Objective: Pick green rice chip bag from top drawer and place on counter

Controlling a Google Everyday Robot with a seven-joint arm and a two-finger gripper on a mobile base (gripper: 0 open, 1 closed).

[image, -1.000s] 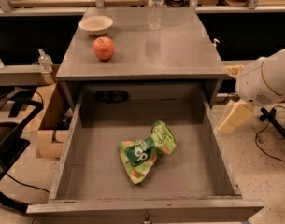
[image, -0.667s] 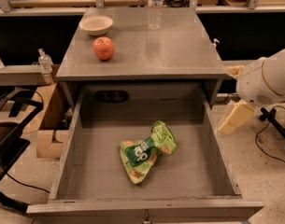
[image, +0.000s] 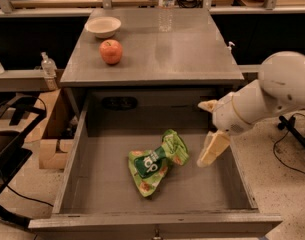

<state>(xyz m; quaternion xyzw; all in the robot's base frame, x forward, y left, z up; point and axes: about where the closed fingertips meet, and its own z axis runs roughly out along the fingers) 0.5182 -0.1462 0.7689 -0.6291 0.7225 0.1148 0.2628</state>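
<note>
The drawer [image: 72,174] is pulled out at the near edge, and its front rail is partly cut off by the bottom of the view. On its flat grey floor, a little left of the middle, the chip bag [image: 154,163] is laid flat and slanted, with one end toward the front and the other toward the back right. It is made of crumpled light-green foil with a dark green label and white lettering that cannot be read; orange-red spots are seen near its lower end and beside the label. Nothing is touching it.

Just right of the bag, over the right part of the drawer, the pincer [image: 202,134] is held with its two cream fingers [image: 213,148] spread wide and nothing between them. One finger is pointed down beside the bag's upper end, while the other is held higher, near the back wall. Whether the lower finger meets the drawer floor cannot be told. The white arm [image: 272,94] is cut off by the right edge.

Under the top of the desk [image: 182,59], a dark oval shape [image: 119,103] is seen but cannot be made out. On the desk, a red apple [image: 111,51] is set at the left, a pale bowl [image: 103,26] behind it, and a clear water bottle [image: 165,6] stands at the far edge, reaching the upper edge of the view.
</note>
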